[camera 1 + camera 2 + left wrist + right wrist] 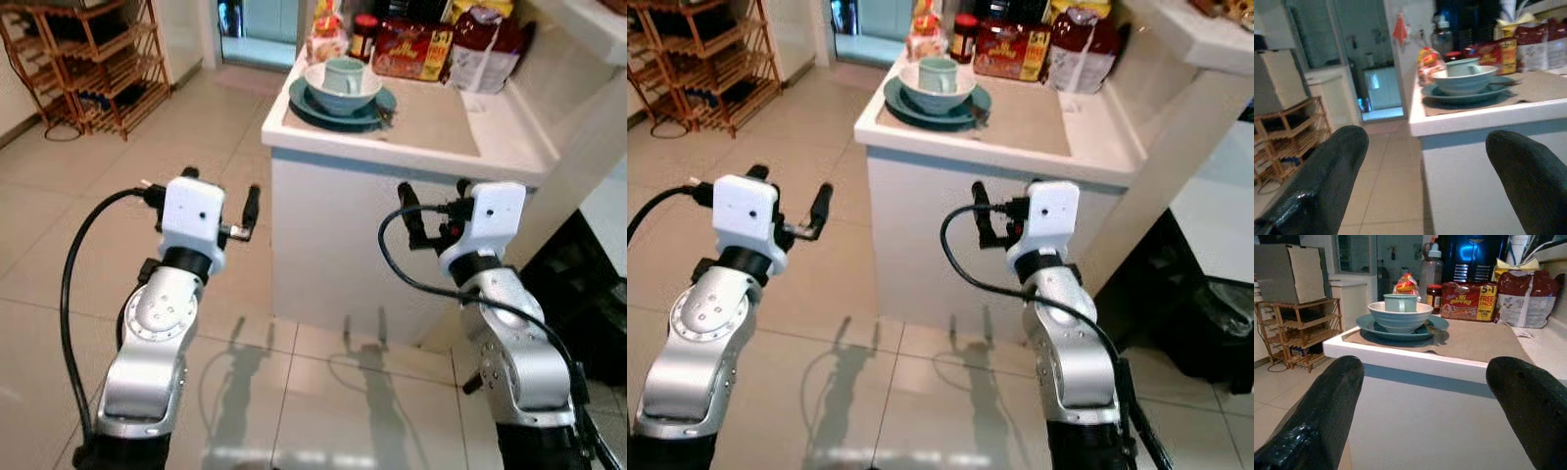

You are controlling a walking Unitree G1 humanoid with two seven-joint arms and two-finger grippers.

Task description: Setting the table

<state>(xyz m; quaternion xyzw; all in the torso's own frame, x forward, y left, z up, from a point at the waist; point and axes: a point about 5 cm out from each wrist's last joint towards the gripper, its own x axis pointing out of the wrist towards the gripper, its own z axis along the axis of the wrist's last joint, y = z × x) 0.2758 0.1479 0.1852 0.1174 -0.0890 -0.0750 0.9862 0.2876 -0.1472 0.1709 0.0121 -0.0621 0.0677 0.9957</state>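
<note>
Dishes: a pale cup [344, 74] stood upright inside a light blue bowl [342, 95], which sat on a dark teal plate [312, 104]; the stack was round, with no clear long axis.
Place: the stack rested at the near left corner of a beige mat [431, 122] on the white counter [509, 147], well ahead of both arms.
Utensil: something thin lay across the plate's right rim, pointing toward the counter's near edge; too blurred to name.
Left gripper [1425, 181]: raised in front of the counter's left corner, fingers [1322, 181] spread wide, holding and touching nothing.
Right gripper [1425, 416]: raised before the counter's front face, fingers [1533, 406] spread wide, holding and touching nothing.
Writing: a red noodle pack [1468, 301] behind the mat carried a yellow panel reading "5+1 FREE"; the rest was unreadable.
Other goods: a dark red bag [1528, 298], a jar [1434, 297] and a water bottle [1431, 271] stood along the counter's back.
Surroundings: a wooden rack [93, 64] stood on the tiled floor [59, 235], far left.
</note>
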